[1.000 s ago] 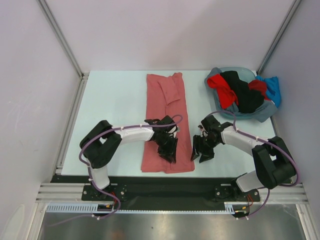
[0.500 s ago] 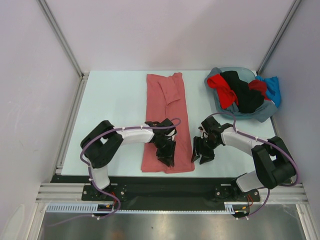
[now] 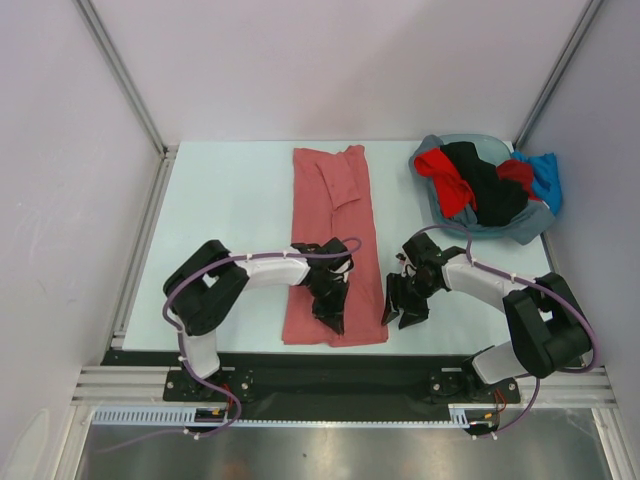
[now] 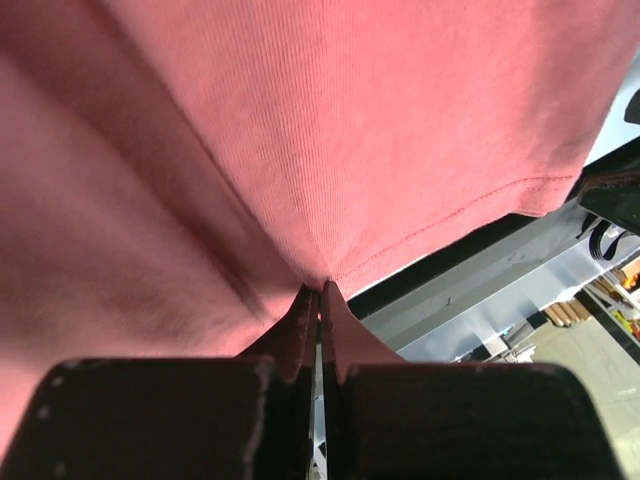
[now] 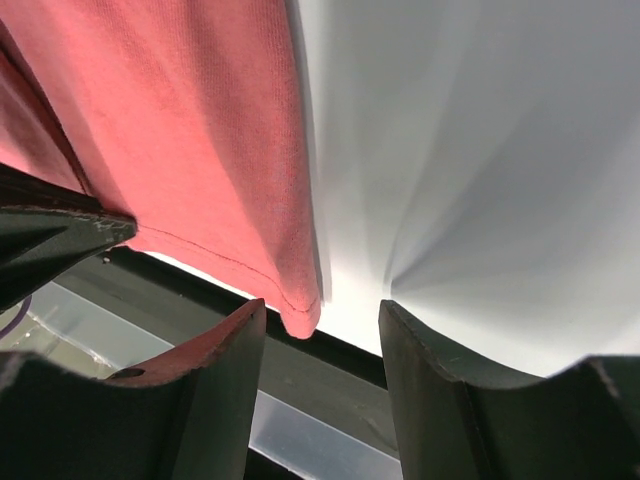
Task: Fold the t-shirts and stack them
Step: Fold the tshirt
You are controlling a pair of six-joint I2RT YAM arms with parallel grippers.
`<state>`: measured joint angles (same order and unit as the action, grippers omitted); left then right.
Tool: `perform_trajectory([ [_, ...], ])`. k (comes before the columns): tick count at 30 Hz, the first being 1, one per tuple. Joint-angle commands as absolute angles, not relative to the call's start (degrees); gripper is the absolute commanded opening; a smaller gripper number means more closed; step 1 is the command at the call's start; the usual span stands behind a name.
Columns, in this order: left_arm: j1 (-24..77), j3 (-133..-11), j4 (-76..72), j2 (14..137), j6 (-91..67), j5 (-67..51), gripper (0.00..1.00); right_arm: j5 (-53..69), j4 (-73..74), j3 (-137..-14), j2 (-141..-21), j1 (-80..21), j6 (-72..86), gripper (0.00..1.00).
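A pale counter (image 3: 230, 220) stands between plain light walls; a salmon-red shirt (image 3: 335, 215) lies on it as a long narrow strip, running from near the far edge down the middle to the near edge, with a sleeve turned in on top at its far end; the left hand (image 3: 330, 310) sits low over the near part of this strip, and its wrist view shows the two fingers pressed together on a pinched ridge of the salmon cloth; the right hand (image 3: 400, 305) is just beside the strip's near right corner, fingers spread apart and holding nothing, with that corner of the hem lying between them; in the far right corner a grey-blue basin (image 3: 428, 195) holds a heap of a red shirt (image 3: 440, 170), a black shirt (image 3: 485, 190) and a blue shirt (image 3: 545, 175)
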<state>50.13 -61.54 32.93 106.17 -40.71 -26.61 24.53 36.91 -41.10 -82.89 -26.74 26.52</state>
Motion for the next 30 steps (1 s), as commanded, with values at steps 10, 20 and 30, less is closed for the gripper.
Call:
perform_trajectory([
  [10,50.54,-60.65,37.26,99.58,-41.57,-24.27,0.0,27.42,35.51,-40.87,-83.76,-26.46,24.96,0.56],
  [20,50.36,-57.92,39.02,98.61,-41.22,-22.42,0.0,29.79,34.63,-40.61,-85.69,-27.77,25.05,0.54],
  [30,50.36,-58.45,38.94,99.41,-39.99,-21.89,0.16,30.32,33.57,-40.52,-85.96,-29.88,26.19,0.52],
])
